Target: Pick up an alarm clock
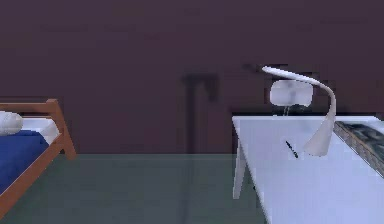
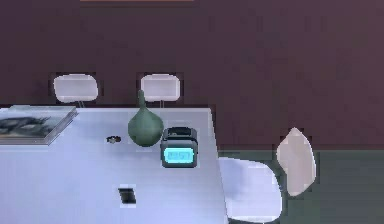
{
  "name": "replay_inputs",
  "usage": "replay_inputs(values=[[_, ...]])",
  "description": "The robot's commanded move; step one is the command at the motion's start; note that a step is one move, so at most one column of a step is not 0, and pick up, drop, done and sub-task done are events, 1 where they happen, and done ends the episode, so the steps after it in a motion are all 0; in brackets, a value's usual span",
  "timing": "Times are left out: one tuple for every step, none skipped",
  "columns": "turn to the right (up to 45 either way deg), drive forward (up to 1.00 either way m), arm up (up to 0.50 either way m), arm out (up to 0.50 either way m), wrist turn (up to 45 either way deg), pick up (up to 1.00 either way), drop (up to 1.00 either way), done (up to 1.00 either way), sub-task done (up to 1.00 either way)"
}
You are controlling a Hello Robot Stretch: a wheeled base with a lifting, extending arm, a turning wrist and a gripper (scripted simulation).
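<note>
The alarm clock (image 2: 180,150), a small dark box with a glowing cyan face, stands near the edge of a smooth pale table (image 2: 60,185). Just beside it a glossy green vase (image 2: 144,124), round-bellied and narrow-necked, could topple if a reach brushes it. The state of the jaws cannot be told.

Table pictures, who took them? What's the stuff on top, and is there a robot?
A rolling robot with one arm took both, with cameras on its body. The forward view looks ahead: a bed, a white table, a curved lamp and a chair behind. The arm side view looks sideways over a tabletop: a green vase, a small clock with a glowing blue face beside it, a magazine, and white chairs around. The robot should pick up that clock.
</note>
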Motion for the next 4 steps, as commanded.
replay_inputs(values=[[0.0, 0.00, 0.50, 0.00, 0.0, 0.00, 0.00, 0.00, 0.00], [0.0, 0.00, 0.34, 0.00, 0.0, 0.00, 0.00, 0.00, 0.00], [0.0, 0.00, 0.00, 0.36, 0.0, 0.00, 0.00, 0.00, 0.00], [0.0, 0.00, 0.00, 0.00, 45.0, 0.00, 0.00, 0.00, 0.00]])
